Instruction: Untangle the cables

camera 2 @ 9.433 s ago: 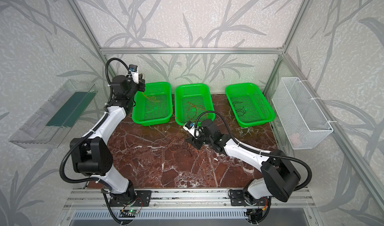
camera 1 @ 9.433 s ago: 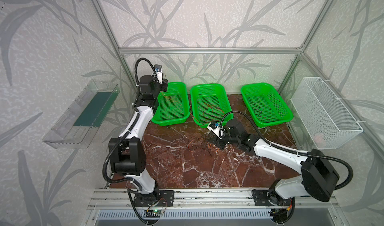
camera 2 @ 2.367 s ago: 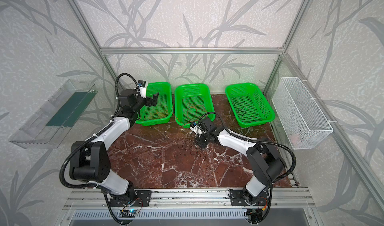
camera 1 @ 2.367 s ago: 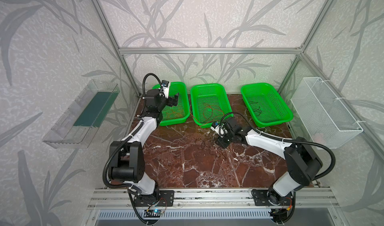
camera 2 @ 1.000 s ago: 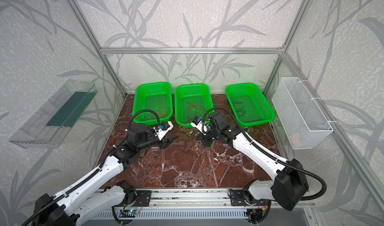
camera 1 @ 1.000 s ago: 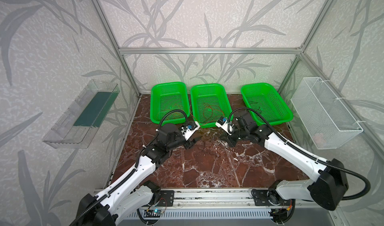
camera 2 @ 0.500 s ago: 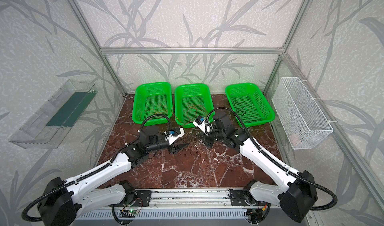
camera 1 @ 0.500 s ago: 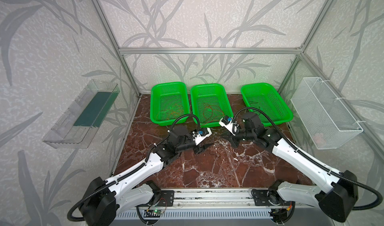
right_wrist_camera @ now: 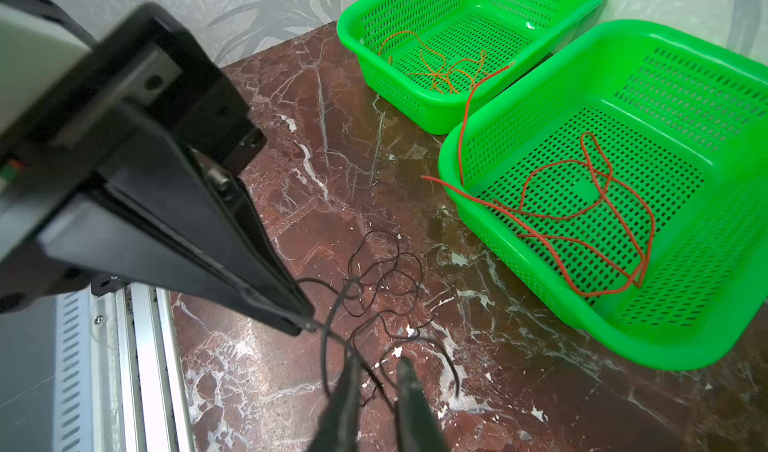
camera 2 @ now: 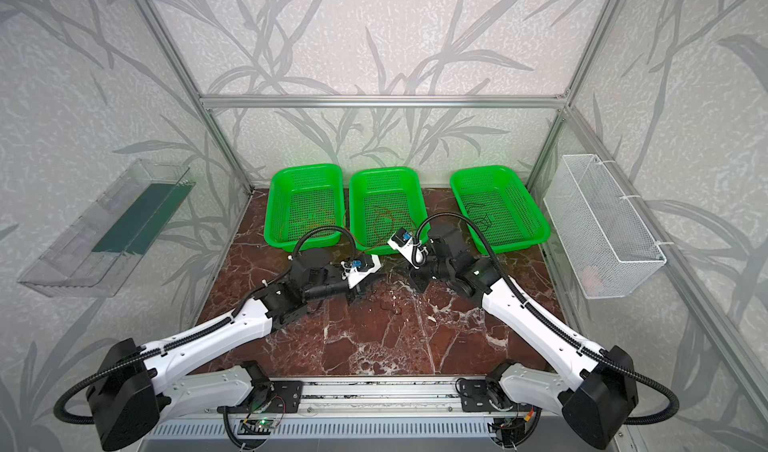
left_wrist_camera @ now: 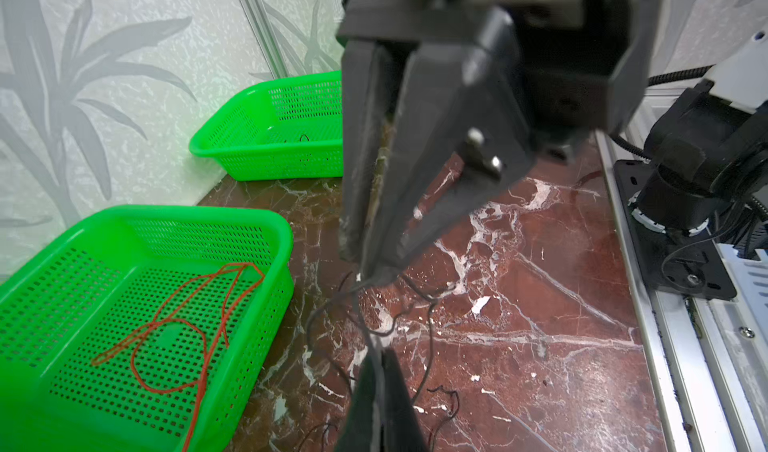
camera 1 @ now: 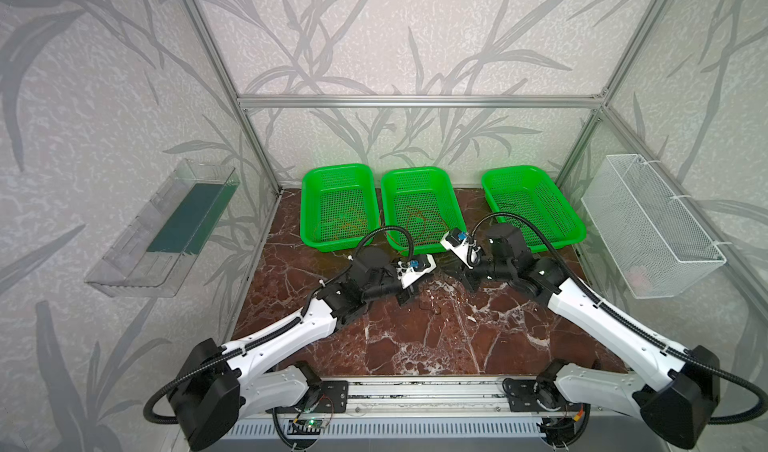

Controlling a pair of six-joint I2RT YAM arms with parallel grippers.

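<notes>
Cables, the black ones, lie knotted on the marble table just in front of the middle basket (red strands lie inside it). We see the left gripper with its fingers pressed together on one black strand, presumably anchoring it so the knot can be drawn apart. The right gripper, near that basket's front too, has its fingers apart, a strand passing between them unclamped; we judge it needs a fresh hold.
</notes>
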